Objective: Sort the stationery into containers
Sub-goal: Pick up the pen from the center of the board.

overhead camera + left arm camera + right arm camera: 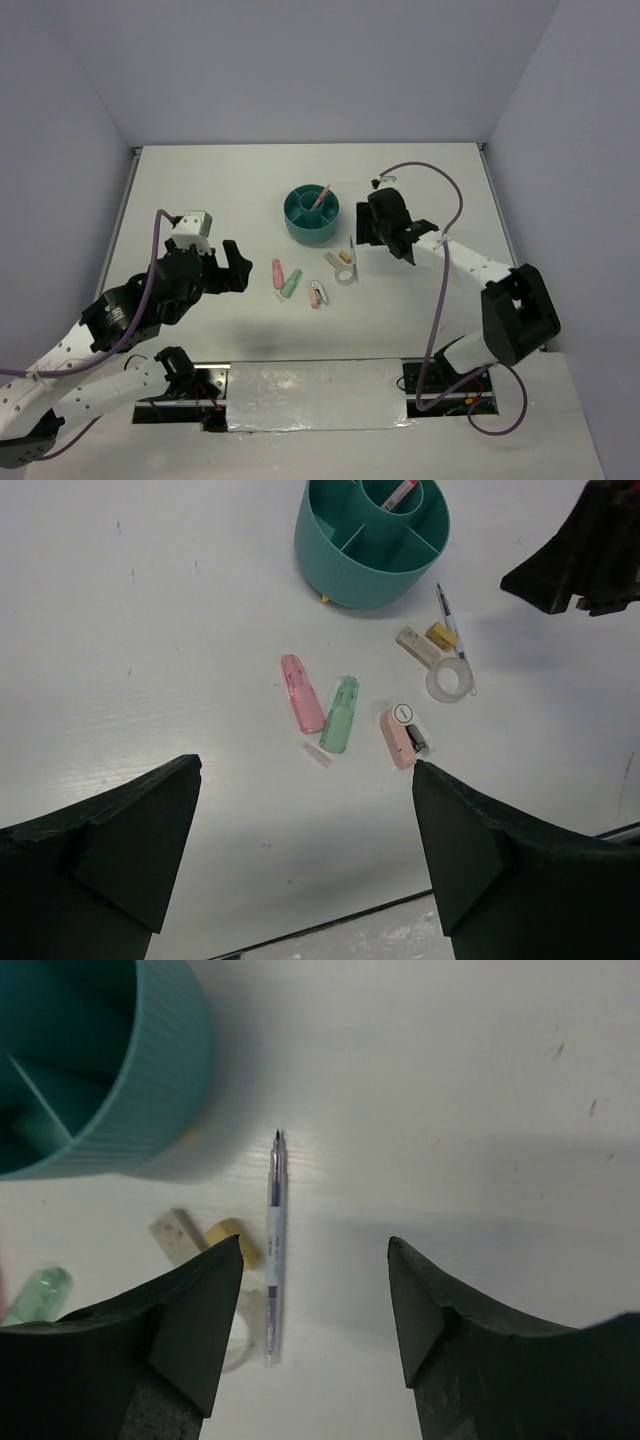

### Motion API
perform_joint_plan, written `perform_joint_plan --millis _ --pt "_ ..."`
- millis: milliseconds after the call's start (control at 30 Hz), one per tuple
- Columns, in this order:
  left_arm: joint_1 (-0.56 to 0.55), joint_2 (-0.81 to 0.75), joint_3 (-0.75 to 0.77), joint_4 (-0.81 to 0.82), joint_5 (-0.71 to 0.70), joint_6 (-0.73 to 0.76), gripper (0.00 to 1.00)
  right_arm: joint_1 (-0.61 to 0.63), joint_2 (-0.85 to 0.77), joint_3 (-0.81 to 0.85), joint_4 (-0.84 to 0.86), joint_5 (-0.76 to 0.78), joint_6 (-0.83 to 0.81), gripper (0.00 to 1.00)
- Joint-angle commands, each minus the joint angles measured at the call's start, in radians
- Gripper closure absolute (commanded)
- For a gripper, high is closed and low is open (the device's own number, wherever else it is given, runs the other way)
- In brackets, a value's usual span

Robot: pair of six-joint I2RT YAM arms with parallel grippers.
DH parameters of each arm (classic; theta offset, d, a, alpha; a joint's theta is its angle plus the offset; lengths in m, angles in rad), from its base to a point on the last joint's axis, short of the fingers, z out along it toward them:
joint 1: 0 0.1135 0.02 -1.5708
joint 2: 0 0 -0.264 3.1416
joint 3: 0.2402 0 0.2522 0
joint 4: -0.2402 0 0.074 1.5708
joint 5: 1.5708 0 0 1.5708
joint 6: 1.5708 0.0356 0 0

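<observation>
The left claw (226, 267) was wide open. It held nothing and touched nothing. It hung above the tabletop (200, 190), left of the small things.

The right claw (315, 1300) was open too, with nothing held in it. Its two fingers (200, 1310) hung over the tabletop, and the grey pen (274, 1240) lay flat below them, closer to one finger than the other. The pictures did not show the claw touching the pen.

There was one teal organiser (296, 226) in the middle of the tabletop. One pink pen (321, 195) stood leaning in its middle cup. The other things lay on the tabletop in front of the organiser:
- one grey pen
- two capsules, one pink capsule (302, 693) and one green capsule (341, 714), side by side
- one pink-white clip (403, 737), just right of the green capsule
- one clear tape ring (431, 683), touching the grey pen
- one yellow piece (440, 634) and one cream piece (415, 645), next to each other, between the tape ring and the organiser
- one thin pink strip (317, 755), just below the capsules

The left arm was bent. It came up from the near left corner and pointed its claw at the capsules. The right arm came from the near right side, bent at the elbow, and reached in to a spot just right of the organiser, with its claw pointing down.
</observation>
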Motion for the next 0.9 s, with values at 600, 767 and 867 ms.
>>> perform_joint_plan --millis 600,767,867 --pt "0.004 -0.006 -0.039 0.043 0.083 0.127 0.01 0.013 0.347 0.194 -0.094 -0.087 -0.064 0.47" --pt "0.004 -0.026 -0.045 0.052 0.102 0.133 0.01 0.024 0.379 0.203 -0.096 -0.087 -0.061 0.49" --pt "0.004 -0.034 -0.047 0.055 0.106 0.136 0.01 0.028 0.390 0.205 -0.093 -0.086 -0.059 0.50"
